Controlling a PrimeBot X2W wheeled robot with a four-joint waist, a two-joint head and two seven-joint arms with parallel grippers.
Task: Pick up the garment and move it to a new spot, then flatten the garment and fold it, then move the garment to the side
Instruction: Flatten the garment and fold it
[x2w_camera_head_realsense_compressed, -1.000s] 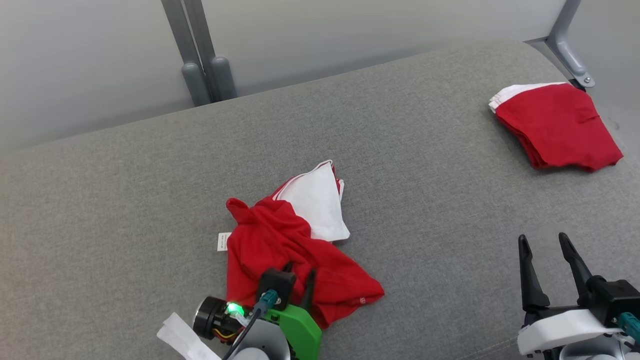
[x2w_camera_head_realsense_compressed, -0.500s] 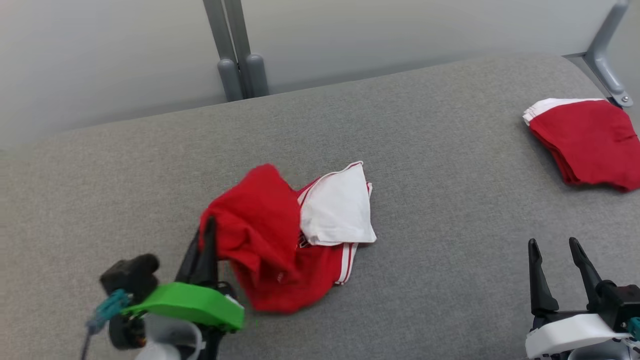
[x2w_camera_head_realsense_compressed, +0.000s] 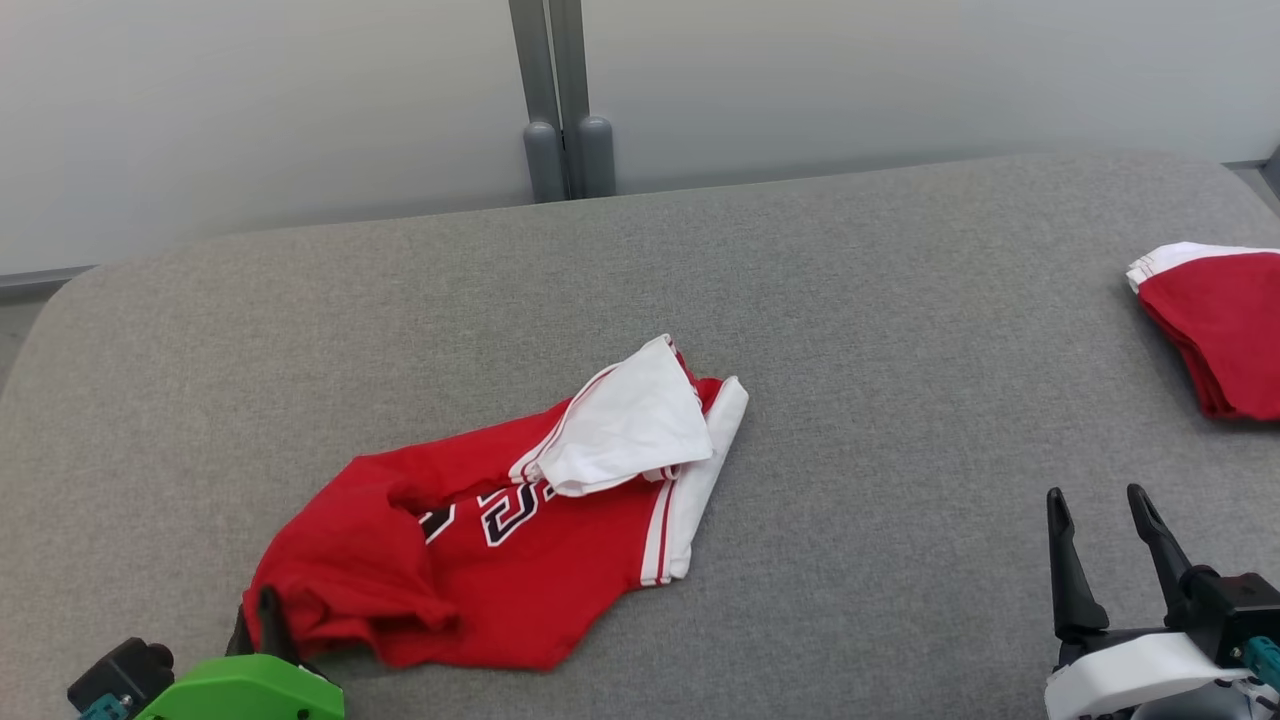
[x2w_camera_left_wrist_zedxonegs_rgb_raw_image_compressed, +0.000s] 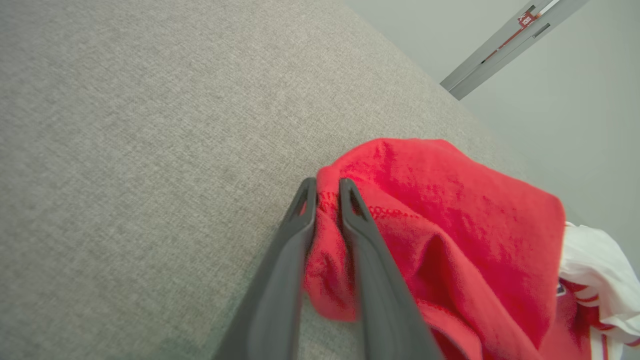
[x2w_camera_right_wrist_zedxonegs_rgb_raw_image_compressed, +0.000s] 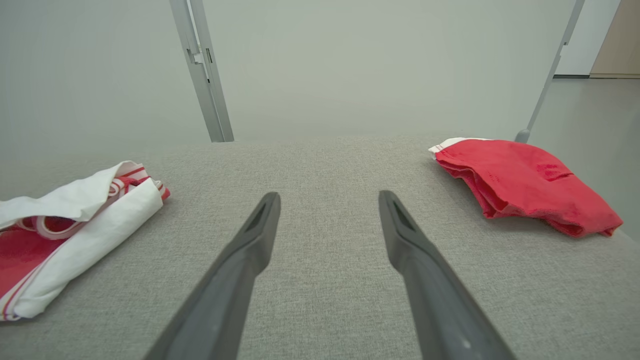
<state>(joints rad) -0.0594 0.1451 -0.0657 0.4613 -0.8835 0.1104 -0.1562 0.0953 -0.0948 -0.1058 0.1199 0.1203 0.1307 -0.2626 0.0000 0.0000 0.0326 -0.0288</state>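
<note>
Since 1 s ago the L gripper (x2w_camera_left_wrist_zedxonegs_rgb_raw_image_compressed: 327, 186) has dragged the garment (x2w_camera_head_realsense_compressed: 500, 560) to the robot's left, so the bunched heap is now longer and flatter; the head cam turned too. Now: 1 loose garment, red w/ white trim, lies mid tabletop (x2w_camera_head_realsense_compressed: 850, 300), one end near the front left. The L gripper is almost closed, pinching the red hem at that end. The R gripper (x2w_camera_head_realsense_compressed: 1097, 495) is wide, holding nothing, at the near right. 1 folded red-and-white pile (x2w_camera_head_realsense_compressed: 1215, 340) sits far right, well apart; can't count its pieces. Black-and-white letters (x2w_camera_head_realsense_compressed: 500, 510) on the garment are partly under a white flap, can't read them. 2 grey posts (x2w_camera_head_realsense_compressed: 560, 100) stand behind.
</note>
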